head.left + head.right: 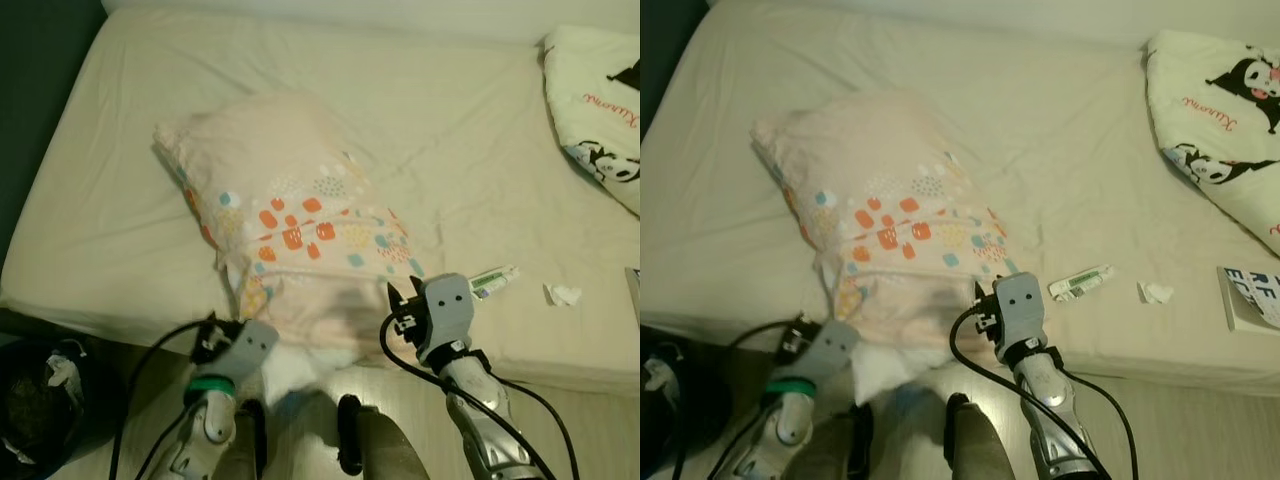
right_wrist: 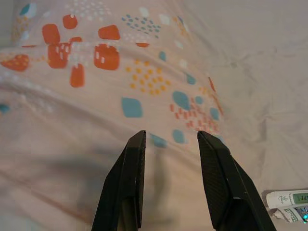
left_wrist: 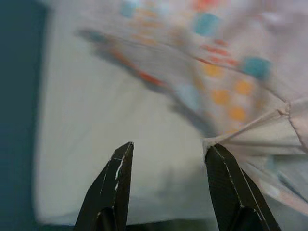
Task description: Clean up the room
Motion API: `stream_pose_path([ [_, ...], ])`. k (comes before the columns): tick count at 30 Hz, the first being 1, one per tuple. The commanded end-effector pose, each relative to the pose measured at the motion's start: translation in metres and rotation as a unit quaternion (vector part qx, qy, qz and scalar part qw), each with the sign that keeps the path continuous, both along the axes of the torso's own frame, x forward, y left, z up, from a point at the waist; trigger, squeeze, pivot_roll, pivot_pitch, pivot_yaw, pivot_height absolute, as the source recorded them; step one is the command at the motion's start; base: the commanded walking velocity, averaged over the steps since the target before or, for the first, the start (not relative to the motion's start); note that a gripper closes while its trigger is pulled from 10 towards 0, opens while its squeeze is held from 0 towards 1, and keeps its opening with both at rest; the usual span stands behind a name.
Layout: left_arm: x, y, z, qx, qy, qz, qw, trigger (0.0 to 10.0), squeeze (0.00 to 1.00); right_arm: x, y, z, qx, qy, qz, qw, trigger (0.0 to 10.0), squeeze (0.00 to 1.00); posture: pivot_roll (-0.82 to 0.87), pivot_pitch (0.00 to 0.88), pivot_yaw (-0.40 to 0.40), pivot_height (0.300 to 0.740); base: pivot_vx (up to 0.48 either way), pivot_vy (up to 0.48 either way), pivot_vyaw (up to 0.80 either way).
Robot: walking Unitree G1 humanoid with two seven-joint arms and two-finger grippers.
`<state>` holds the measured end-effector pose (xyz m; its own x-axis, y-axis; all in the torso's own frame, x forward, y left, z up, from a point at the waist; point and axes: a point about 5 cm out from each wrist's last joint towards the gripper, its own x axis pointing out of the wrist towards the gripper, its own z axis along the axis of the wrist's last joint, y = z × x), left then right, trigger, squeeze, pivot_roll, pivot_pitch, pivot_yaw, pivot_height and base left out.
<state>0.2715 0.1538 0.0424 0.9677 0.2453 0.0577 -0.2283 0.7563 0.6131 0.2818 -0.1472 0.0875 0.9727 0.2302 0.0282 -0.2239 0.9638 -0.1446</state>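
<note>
Cream bedsheet (image 1: 470,150) carries a patterned pillow (image 1: 290,215) slumped over the near edge. Both hands, left hand (image 3: 166,180) and right hand (image 2: 168,180), hover spread at its lower corners. Gripping both corners evenly should let it lift without sagging, clear of the tube (image 1: 493,281).

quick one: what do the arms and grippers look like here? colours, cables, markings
Both arms silver-grey with grey wrist housings and looping black cables. Left arm has a green band below the wrist. Left gripper and right gripper: two long black tapered fingers; one left finger shows scuffs.
</note>
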Motion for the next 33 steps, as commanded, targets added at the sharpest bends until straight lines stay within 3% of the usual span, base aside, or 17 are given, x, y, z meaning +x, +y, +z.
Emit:
stream_pose_path([
  [1, 0.003, 0.017, 0.012, 0.006, -0.033, 0.055, 0.998, 10.0, 0.00, -0.004, -0.001, -0.009, 0.003, 0.020, -0.006, 1.000, 10.0, 0.00, -0.09, 0.312, 0.004, 0.740, 0.000, 0.000, 0.00],
  [6, 0.017, 0.038, 0.037, -0.002, -0.077, 0.103, 0.992, 10.0, 0.00, -0.003, -0.002, -0.008, 0.003, 0.019, -0.006, 1.000, 10.0, 0.00, -0.08, 0.308, 0.003, 0.740, 0.000, 0.000, 0.00],
  [8, 0.030, 0.059, 0.063, -0.004, -0.118, 0.144, 0.983, 10.0, 0.00, -0.001, -0.002, -0.007, 0.003, 0.017, -0.007, 1.000, 10.0, 0.00, -0.08, 0.302, 0.001, 0.740, 0.000, 0.000, 0.00],
  [10, 0.030, 0.059, 0.063, -0.004, -0.118, 0.144, 0.983, 10.0, 0.00, -0.001, -0.002, -0.007, 0.003, 0.017, -0.007, 1.000, 10.0, 0.00, -0.08, 0.302, 0.001, 0.740, 0.000, 0.000, 0.00],
  [12, 0.042, 0.083, 0.093, -0.005, -0.164, 0.189, 0.968, 10.0, 0.00, 0.002, -0.003, -0.006, 0.003, 0.014, -0.009, 1.000, 10.0, 0.00, -0.08, 0.290, 0.001, 0.740, 0.000, 0.000, 0.00],
  [13, 0.042, 0.083, 0.093, -0.005, -0.164, 0.189, 0.968, 10.0, 0.00, 0.002, -0.003, -0.006, 0.003, 0.014, -0.009, 1.000, 10.0, 0.00, -0.08, 0.290, 0.001, 0.740, 0.000, 0.000, 0.00],
  [15, 0.050, 0.103, 0.127, -0.007, -0.215, 0.227, 0.950, 10.0, 0.00, 0.004, -0.003, -0.004, 0.003, 0.011, -0.010, 1.000, 10.0, 0.00, -0.08, 0.285, 0.001, 0.740, 0.000, 0.000, 0.00],
  [16, 0.050, 0.103, 0.127, -0.007, -0.215, 0.227, 0.950, 10.0, 0.00, 0.004, -0.003, -0.004, 0.003, 0.011, -0.010, 1.000, 10.0, 0.00, -0.08, 0.285, 0.001, 0.740, 0.000, 0.000, 0.00],
  [19, 0.057, 0.119, 0.174, -0.002, -0.285, 0.254, 0.924, 10.0, 0.00, 0.007, -0.003, -0.003, 0.004, 0.008, -0.011, 1.000, 10.0, 0.00, -0.07, 0.264, 0.000, 0.740, 0.000, 0.000, 0.00],
  [22, 0.059, 0.125, 0.214, 0.012, -0.347, 0.264, 0.900, 10.0, 0.00, 0.009, -0.002, -0.002, 0.005, 0.005, -0.012, 1.000, 10.0, 0.00, -0.07, 0.256, 0.000, 0.740, 0.000, 0.000, 0.00],
  [26, 0.057, 0.124, 0.233, 0.031, -0.380, 0.261, 0.887, 10.0, 0.00, 0.011, -0.002, -0.001, 0.006, 0.002, -0.014, 1.000, 10.0, 0.00, -0.07, 0.249, 0.003, 0.740, 0.000, 0.000, 0.00],
  [28, 0.057, 0.123, 0.236, 0.039, -0.386, 0.257, 0.885, 10.0, 0.00, 0.011, -0.002, -0.001, 0.006, 0.002, -0.015, 1.000, 10.0, 0.00, -0.07, 0.241, 0.008, 0.740, 0.000, 0.000, 0.00],
  [30, 0.063, 0.116, 0.207, 0.036, -0.319, 0.230, 0.919, 10.0, 0.00, 0.011, -0.004, -0.002, 0.007, 0.001, -0.019, 1.000, 10.0, 0.00, -0.07, 0.231, 0.017, 0.740, 0.000, 0.000, 0.00],
  [31, 0.063, 0.116, 0.207, 0.036, -0.319, 0.230, 0.919, 10.0, 0.00, 0.011, -0.004, -0.002, 0.007, 0.001, -0.019, 1.000, 10.0, 0.00, -0.07, 0.231, 0.017, 0.740, 0.000, 0.000, 0.00],
  [33, 0.064, 0.108, 0.174, 0.025, -0.248, 0.202, 0.947, 10.0, 0.00, 0.011, -0.004, -0.003, 0.007, 0.001, -0.021, 1.000, 10.0, 0.00, -0.07, 0.230, 0.018, 0.740, 0.000, 0.000, 0.00],
])
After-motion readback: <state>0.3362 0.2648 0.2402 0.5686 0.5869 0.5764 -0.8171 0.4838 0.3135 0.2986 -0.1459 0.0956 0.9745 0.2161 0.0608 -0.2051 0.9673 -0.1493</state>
